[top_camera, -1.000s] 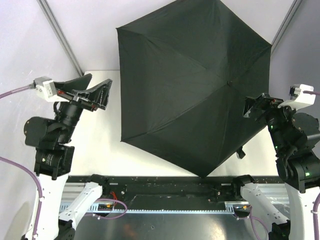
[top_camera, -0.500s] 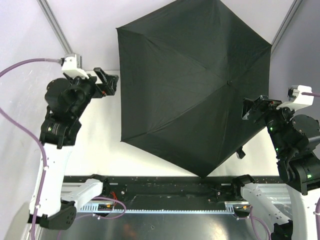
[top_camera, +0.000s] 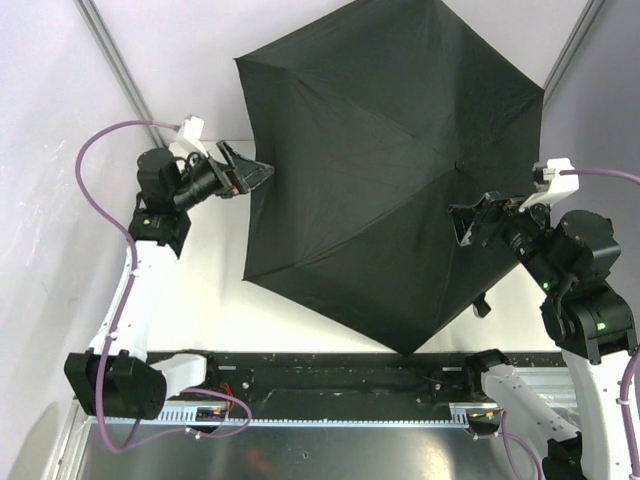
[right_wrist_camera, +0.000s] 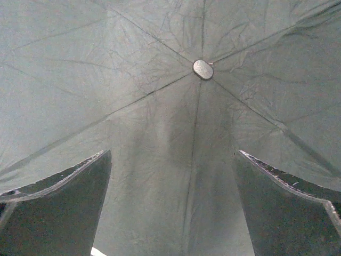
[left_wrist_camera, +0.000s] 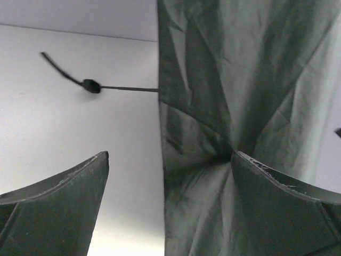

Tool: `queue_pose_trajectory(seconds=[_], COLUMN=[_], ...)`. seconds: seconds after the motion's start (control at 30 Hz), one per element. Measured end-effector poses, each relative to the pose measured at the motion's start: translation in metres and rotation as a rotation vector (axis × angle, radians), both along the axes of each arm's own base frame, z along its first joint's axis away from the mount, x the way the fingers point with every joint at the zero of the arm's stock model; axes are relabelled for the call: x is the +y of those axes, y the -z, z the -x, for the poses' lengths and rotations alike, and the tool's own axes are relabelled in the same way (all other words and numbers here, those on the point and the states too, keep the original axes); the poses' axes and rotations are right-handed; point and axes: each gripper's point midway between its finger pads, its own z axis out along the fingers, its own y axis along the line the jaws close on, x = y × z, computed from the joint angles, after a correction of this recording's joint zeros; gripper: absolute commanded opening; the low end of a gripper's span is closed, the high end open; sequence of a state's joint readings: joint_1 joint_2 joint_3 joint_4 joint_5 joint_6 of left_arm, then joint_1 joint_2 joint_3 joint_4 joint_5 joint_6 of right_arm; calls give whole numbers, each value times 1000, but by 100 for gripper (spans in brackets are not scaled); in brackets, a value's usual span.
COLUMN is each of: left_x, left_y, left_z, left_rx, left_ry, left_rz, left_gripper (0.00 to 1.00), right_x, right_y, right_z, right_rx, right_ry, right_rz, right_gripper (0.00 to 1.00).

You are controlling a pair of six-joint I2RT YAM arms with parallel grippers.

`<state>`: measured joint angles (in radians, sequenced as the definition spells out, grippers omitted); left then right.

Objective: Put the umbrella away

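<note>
Canopy fabric of the black, six-panelled folding umbrella [top_camera: 390, 170] was seen fully opened over the white table [top_camera: 200, 300], between the two arms. The left gripper [left_wrist_camera: 169, 156] was spread wide with the canopy's left edge between its fingers, pinching nothing. The right gripper [right_wrist_camera: 170, 154] was likewise spread wide, faced at the canopy just below its small round top cap [right_wrist_camera: 203, 69].

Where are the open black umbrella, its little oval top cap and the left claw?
Open black fabric umbrella [top_camera: 380, 170]: overhead view, middle of a canopy panel.
Small oval grey top cap [right_wrist_camera: 203, 69]: right wrist view, its centre.
Left claw [left_wrist_camera: 169, 156]: left wrist view, midway between its open fingertips.
</note>
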<state>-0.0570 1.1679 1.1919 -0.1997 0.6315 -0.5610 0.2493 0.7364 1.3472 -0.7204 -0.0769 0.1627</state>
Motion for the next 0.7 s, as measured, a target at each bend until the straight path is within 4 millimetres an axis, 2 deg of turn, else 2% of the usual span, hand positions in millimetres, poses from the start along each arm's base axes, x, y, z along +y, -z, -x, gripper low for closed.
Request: queue_pose_trajectory(seconds=[0.13,0.27,0.37,0.43,0.6,0.7], left_x=[-19,-28,-37,-44,-62,-64], left_y=[-2,-5,-15,-22,-41,-58], left_z=[7,17,30,41,81,113], left_rx=[-34,-54,-82,-100,-160,-237], left_ry=[119,193,255,300,411,451], left_rz=[125,186,207,217,226,221], left_gripper=[89,77,53,39,18,3], right_x=[0,-2,1,5,13,17], right_y=[7,17,27,36,53,52], right_z=[-8,-21,-31,-38,-55,-59], right_rx=[35,88,140,183,266,264], right_ry=[17,64,84,93,112,105], right_rz=[-11,-44,-74,-106,-177,-206], right_gripper=[99,99,99,99,99,99])
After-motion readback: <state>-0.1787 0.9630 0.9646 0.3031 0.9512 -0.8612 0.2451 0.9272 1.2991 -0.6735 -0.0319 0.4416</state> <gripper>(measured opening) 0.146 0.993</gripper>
